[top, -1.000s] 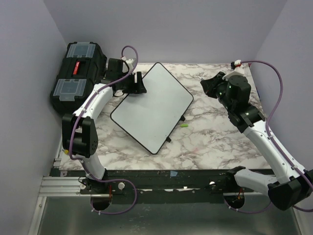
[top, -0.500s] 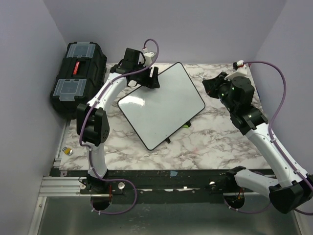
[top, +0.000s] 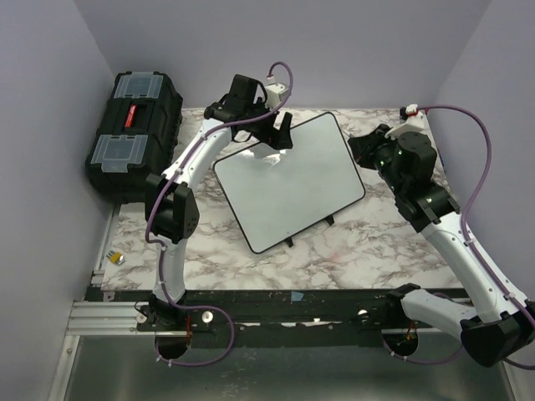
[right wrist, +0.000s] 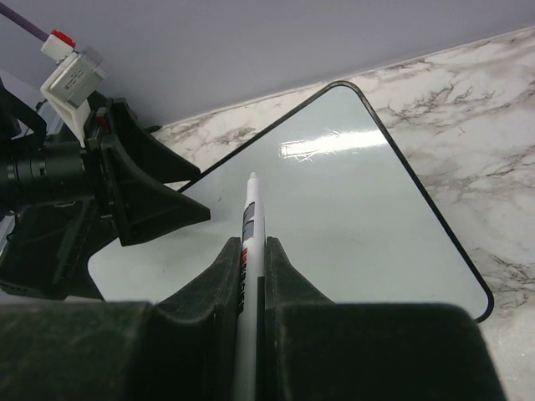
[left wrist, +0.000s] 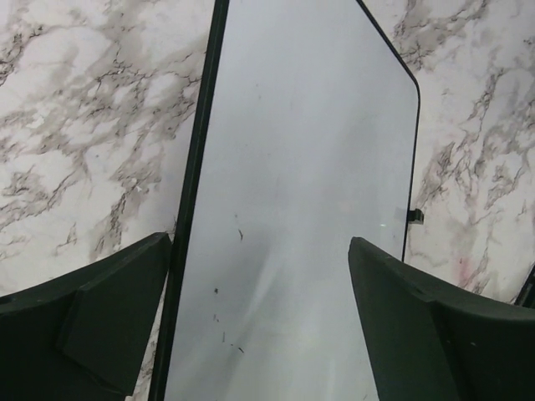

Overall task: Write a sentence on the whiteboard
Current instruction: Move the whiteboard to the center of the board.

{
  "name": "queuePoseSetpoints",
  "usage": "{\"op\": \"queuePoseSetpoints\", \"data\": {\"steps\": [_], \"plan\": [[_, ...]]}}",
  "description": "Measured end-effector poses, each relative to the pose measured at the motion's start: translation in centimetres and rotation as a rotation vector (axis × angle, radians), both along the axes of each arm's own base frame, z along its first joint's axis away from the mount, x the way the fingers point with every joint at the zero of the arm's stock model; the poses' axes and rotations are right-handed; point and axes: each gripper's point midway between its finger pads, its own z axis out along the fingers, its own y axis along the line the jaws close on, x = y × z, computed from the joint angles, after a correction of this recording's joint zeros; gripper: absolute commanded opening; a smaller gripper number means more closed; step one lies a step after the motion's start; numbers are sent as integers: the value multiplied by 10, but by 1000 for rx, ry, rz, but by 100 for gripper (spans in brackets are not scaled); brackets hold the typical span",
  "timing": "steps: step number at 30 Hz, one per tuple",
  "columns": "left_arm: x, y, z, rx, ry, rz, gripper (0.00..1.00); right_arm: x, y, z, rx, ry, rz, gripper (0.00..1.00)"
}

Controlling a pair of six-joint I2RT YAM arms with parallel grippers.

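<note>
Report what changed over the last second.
The left gripper swept right along the far side, swinging the whiteboard clockwise and rightward; its jaws have opened wider. The right gripper stays shut on the marker, barely moved; the toolbox has not moved.

Soft, even light, glare on the whiteboard [right wrist: 322, 149], wrist-view foregrounds blurred.

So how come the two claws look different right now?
The left claw is wide open and holds nothing; the right claw is shut on a white pen. The left claw hangs over one edge of the whiteboard, looking down on it; the right claw sits off to the board's side, its pen pointing across it. Both are black, and both are close to the board, which has no writing yet.
</note>
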Motion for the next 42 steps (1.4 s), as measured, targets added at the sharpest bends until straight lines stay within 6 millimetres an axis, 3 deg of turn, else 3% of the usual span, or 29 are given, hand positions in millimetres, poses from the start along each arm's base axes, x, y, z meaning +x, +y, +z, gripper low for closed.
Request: {"op": "queuePoseSetpoints", "data": {"steps": [2,12,20,24,29,33,37,40,42], "plan": [[0,-1,2,0,-10,-6,98,-2,-1,1,0,0,-1,1],[3,-2,12,-8,-40,-11,99,-6,-4,5,3,-10,-8,1],[9,11,21,-15,-57,15,98,-6,-4,5,3,-9,-8,1],[5,32,49,-28,-141,80,98,-6,-4,4,2,-7,-8,1],[-11,71,108,-121,-339,237,98,-6,-4,1,-1,0,-8,1],[-5,100,141,-231,-393,309,98,-6,-4,0,-1,0,-8,1],[24,134,130,-321,-268,302,98,-6,-4,0,-2,2,-8,1],[33,154,90,-329,-111,289,98,-6,-4,0,-2,2,-8,1],[28,154,67,-310,-15,265,93,-6,-4,0,-2,2,-8,1]]}}
